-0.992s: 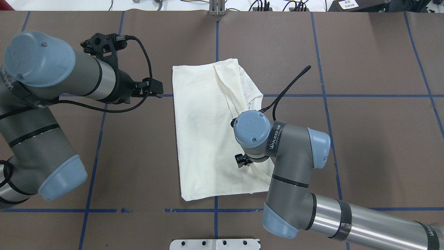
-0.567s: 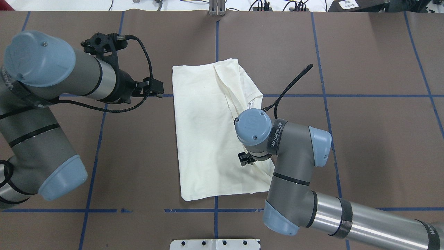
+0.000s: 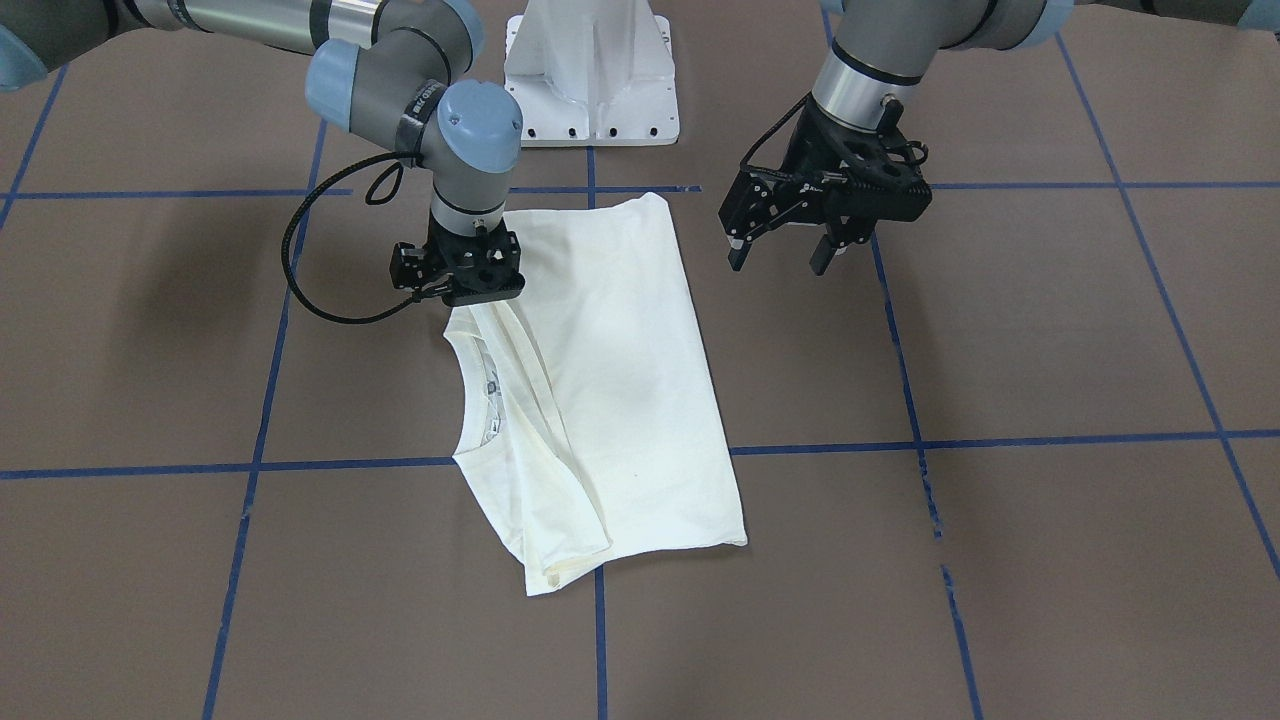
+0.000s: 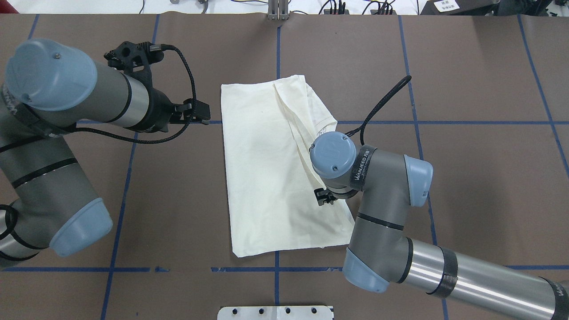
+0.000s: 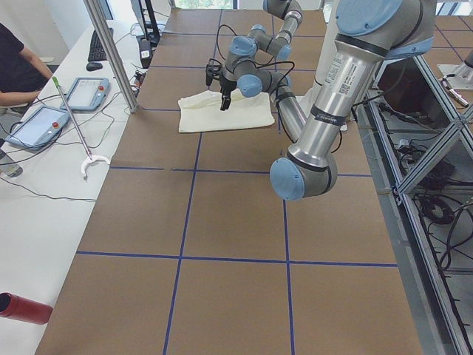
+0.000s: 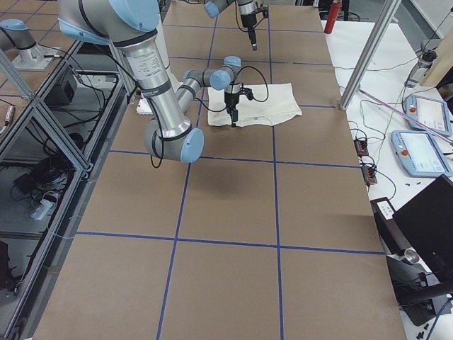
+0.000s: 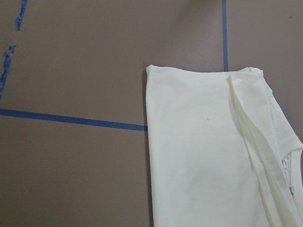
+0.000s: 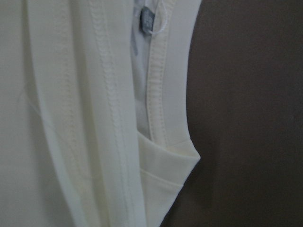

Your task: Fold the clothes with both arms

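The cream-white T-shirt point(image 4: 262, 178) lies folded lengthwise, plain side up, mid-table on the matte brown table point(image 4: 480, 186) with its blue tape grid; its print is hidden. The black two-finger right gripper point(image 4: 325, 197) sits down on the soft cloth below the ribbed neckline point(image 8: 158, 94), fingers hidden, so its grip is unclear. The right arm point(image 4: 386, 191) wears a black band point(image 4: 361, 168) reading "WANJEED". Beyond, the black left gripper point(image 3: 777, 262) hangs spread, empty.

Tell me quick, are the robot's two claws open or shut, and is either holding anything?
Left gripper: open, holding nothing, off to the side of the shirt.
Right gripper: down at the shirt's folded edge; open or shut cannot be told, nor whether it holds anything.
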